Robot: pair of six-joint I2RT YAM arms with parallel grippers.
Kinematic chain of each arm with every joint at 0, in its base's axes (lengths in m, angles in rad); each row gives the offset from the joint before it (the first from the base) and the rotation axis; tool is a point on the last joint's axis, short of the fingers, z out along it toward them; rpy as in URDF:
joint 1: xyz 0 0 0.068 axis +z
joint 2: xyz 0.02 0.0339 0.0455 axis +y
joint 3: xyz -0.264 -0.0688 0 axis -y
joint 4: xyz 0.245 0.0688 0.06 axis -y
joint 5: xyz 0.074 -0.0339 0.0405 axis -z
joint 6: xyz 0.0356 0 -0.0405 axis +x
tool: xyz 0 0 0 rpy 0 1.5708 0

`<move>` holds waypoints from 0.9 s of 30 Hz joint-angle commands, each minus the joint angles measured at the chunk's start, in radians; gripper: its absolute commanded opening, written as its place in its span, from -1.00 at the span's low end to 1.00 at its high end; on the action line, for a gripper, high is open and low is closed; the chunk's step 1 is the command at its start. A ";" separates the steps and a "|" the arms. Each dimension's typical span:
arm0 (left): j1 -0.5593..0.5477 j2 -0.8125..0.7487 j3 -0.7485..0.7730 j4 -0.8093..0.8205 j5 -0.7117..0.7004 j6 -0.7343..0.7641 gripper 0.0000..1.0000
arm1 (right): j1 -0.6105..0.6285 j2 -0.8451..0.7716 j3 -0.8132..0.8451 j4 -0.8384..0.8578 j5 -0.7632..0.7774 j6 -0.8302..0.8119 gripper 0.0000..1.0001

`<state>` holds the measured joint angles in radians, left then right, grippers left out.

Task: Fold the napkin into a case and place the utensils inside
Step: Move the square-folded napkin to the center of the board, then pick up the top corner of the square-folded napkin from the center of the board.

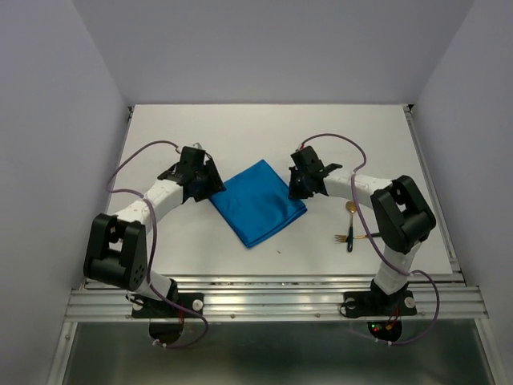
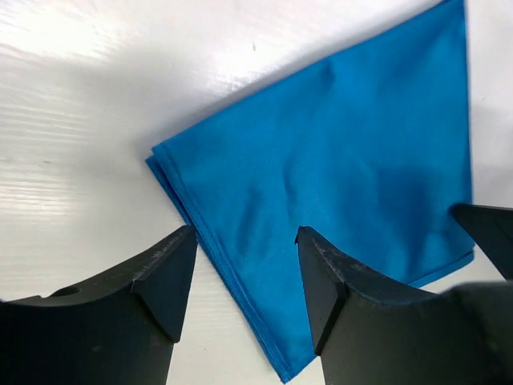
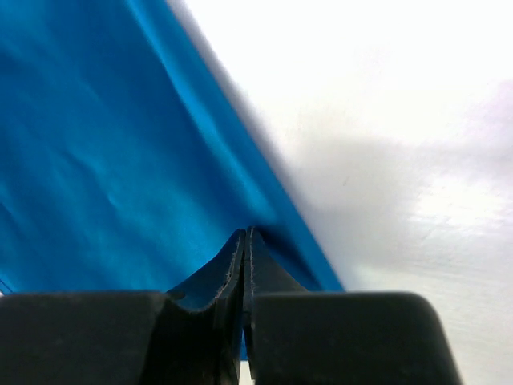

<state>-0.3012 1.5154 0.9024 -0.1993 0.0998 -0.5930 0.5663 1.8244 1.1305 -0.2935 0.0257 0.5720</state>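
The blue napkin [image 1: 258, 202] lies folded into a flat square in the middle of the table, corners pointing near and far. My left gripper [image 1: 210, 186] is open at its left corner. In the left wrist view the gripper [image 2: 245, 233] straddles the layered edge of the napkin [image 2: 345, 144]. My right gripper [image 1: 298, 188] is at the napkin's right corner. In the right wrist view this gripper [image 3: 244, 233] is shut, its tips over the napkin's [image 3: 120, 160] edge, with no cloth seen between them. The spoon [image 1: 351, 208] and fork [image 1: 345, 238] lie to the right, beside the right arm.
The right arm's elbow [image 1: 401, 212] stands just right of the utensils. Grey walls close in the table on the left, back and right. A metal rail [image 1: 272, 293] runs along the near edge.
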 commanded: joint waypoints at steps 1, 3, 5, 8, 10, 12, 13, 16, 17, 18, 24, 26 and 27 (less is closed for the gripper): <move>0.028 -0.116 0.088 -0.066 -0.101 0.030 0.29 | -0.013 -0.027 0.084 -0.001 -0.003 -0.084 -0.94; 0.075 -0.124 0.107 -0.062 -0.137 0.035 0.30 | 0.009 -0.049 0.097 -0.004 -0.018 -0.098 -0.94; 0.118 -0.104 0.112 -0.046 -0.105 0.038 0.29 | 0.024 -0.066 0.095 -0.007 -0.018 -0.104 -0.94; 0.169 -0.072 0.098 -0.026 -0.036 0.041 0.24 | 0.084 -0.102 0.094 -0.019 0.011 -0.113 -0.92; 0.171 -0.069 0.070 -0.006 -0.015 0.035 0.20 | 0.133 -0.119 0.092 -0.025 0.051 -0.123 -0.86; 0.175 -0.070 0.021 0.029 0.024 0.022 0.16 | 0.204 -0.132 0.088 -0.035 0.109 -0.135 -0.71; 0.178 -0.069 0.006 0.038 0.050 0.016 0.14 | 0.251 -0.135 0.084 -0.036 0.124 -0.145 -0.64; 0.191 -0.072 -0.068 0.092 0.090 -0.008 -0.04 | 0.314 -0.132 0.092 -0.047 0.183 -0.155 -0.45; 0.195 -0.070 -0.085 0.122 0.109 -0.014 -0.11 | 0.349 -0.126 0.101 -0.056 0.194 -0.158 -0.44; 0.198 -0.066 -0.112 0.138 0.113 -0.019 -0.18 | 0.365 -0.110 0.110 -0.059 0.197 -0.159 -0.39; 0.208 0.029 -0.120 0.181 0.109 -0.039 -0.35 | 0.425 -0.031 0.183 -0.082 0.249 -0.170 -0.35; 0.208 0.051 -0.123 0.190 0.092 -0.054 -0.35 | 0.454 -0.020 0.187 -0.085 0.260 -0.172 -0.28; 0.208 0.055 -0.129 0.192 0.089 -0.066 -0.35 | 0.454 -0.017 0.190 -0.087 0.267 -0.172 -0.27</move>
<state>-0.0963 1.5562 0.7773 -0.0624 0.1909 -0.6262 0.9977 1.7958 1.2778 -0.3618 0.2226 0.4171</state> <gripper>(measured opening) 0.327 0.352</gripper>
